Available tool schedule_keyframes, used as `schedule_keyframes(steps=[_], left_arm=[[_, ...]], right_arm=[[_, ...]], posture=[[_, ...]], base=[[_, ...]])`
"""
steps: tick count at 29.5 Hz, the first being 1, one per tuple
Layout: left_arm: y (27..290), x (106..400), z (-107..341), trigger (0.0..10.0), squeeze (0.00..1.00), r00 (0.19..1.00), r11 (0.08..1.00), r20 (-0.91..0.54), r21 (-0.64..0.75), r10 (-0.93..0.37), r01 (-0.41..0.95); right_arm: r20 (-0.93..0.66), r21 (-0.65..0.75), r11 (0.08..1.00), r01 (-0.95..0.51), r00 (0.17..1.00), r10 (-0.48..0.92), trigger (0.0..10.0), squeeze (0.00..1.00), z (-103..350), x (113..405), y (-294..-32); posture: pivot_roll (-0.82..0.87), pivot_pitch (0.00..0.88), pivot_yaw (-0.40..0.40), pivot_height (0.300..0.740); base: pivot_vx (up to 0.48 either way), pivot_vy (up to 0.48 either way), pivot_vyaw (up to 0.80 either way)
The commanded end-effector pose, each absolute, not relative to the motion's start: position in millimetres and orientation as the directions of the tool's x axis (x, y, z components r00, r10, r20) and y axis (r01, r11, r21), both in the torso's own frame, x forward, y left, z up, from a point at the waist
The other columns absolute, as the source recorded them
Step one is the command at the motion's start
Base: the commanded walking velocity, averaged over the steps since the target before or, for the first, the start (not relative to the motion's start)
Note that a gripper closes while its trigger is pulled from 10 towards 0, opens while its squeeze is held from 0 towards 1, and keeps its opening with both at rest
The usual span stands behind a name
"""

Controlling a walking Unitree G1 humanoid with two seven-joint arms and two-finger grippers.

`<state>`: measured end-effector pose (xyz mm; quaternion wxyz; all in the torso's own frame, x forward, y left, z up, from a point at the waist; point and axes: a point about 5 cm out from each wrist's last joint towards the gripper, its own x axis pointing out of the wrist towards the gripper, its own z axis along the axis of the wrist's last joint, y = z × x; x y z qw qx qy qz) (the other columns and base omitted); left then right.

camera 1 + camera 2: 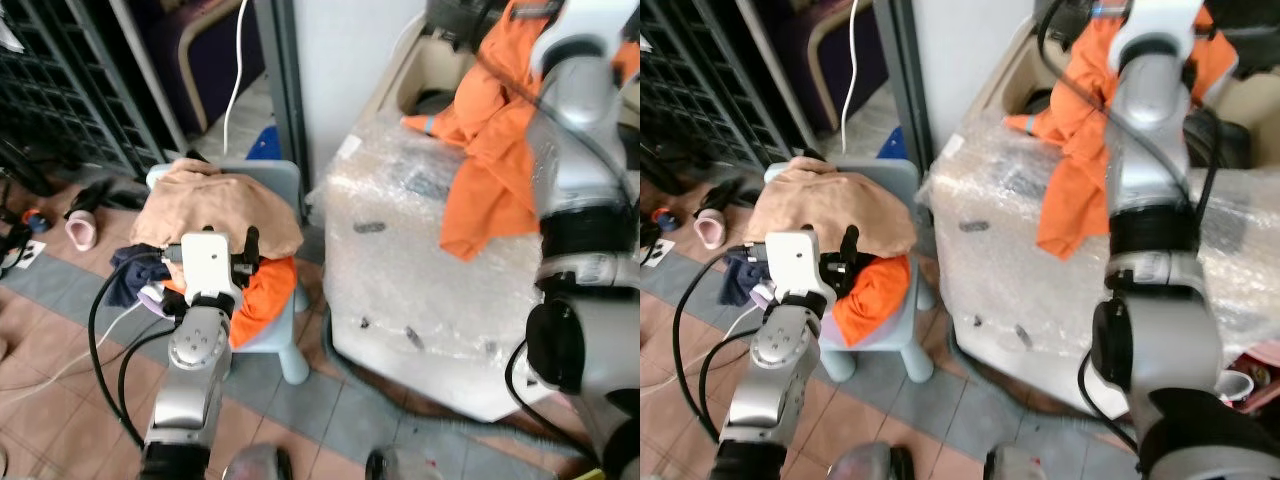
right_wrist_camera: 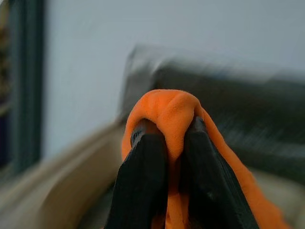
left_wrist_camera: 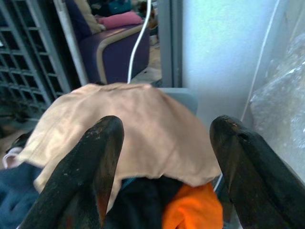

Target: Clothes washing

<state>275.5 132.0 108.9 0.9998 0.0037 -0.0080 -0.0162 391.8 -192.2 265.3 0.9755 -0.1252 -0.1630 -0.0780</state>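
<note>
My right gripper is shut on an orange garment, held high over the open top of the washing machine, which is wrapped in bubble film. The cloth hangs down over the machine's top edge and front. A pile of clothes rests on a small light-blue chair: a tan garment on top, an orange piece and a dark blue one beneath. My left gripper is open just in front of the pile, level with the tan garment, with nothing between its fingers.
A dark metal grille and a purple chair stand behind the pile. A white cable hangs by the grey door frame. Shoes and cables lie on the tiled floor at the left.
</note>
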Motion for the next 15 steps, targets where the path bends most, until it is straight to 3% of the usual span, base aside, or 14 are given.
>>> schedule_keyframes(steps=[1, 4, 5, 6, 15], left_arm=[[134, 275, 108, 10.0, 0.0, 1.0, 1.0, 0.006, 0.012, -0.028, 0.028], [134, 275, 108, 10.0, 0.0, 1.0, 0.999, 0.004, 0.013, -0.029, 0.029], [135, 275, 108, 10.0, 0.0, 1.0, 0.999, 0.004, 0.013, -0.029, 0.029], [135, 275, 108, 10.0, 0.0, 1.0, 0.999, 0.004, 0.015, -0.028, 0.028], [139, 274, 108, 10.0, 0.0, 1.0, 1.0, 0.007, 0.029, -0.004, 0.003]], right_arm=[[0.335, -0.226, 0.963, 0.149, 0.94, -0.067, 10.0, 0.0, 264, 386, -185], [0.279, -0.213, 0.971, 0.111, 0.959, -0.048, 10.0, 0.0, 244, 378, -184], [0.263, -0.215, 0.971, 0.105, 0.964, -0.046, 10.0, 0.27, 237, 374, -184], [0.249, -0.209, 0.973, 0.098, 0.967, -0.044, 10.0, 1.0, 229, 369, -185], [0.336, -0.208, 0.974, 0.092, 0.942, -0.017, 10.0, 1.0, 218, 330, -175]], posture=[[-0.04, 0.039, 0.066, 0.74], [-0.04, 0.04, 0.07, 0.74], [-0.04, 0.039, 0.07, 0.74], [-0.04, 0.037, 0.069, 0.74], [-0.04, 0.032, 0.07, 0.74]], base=[[0.0, 0.0, 0.0], [0.0, 0.0, 0.0], [0.0, 0.0, 0.0], [0.0, 0.0, 0.0], [0.0, 0.0, 0.0]])
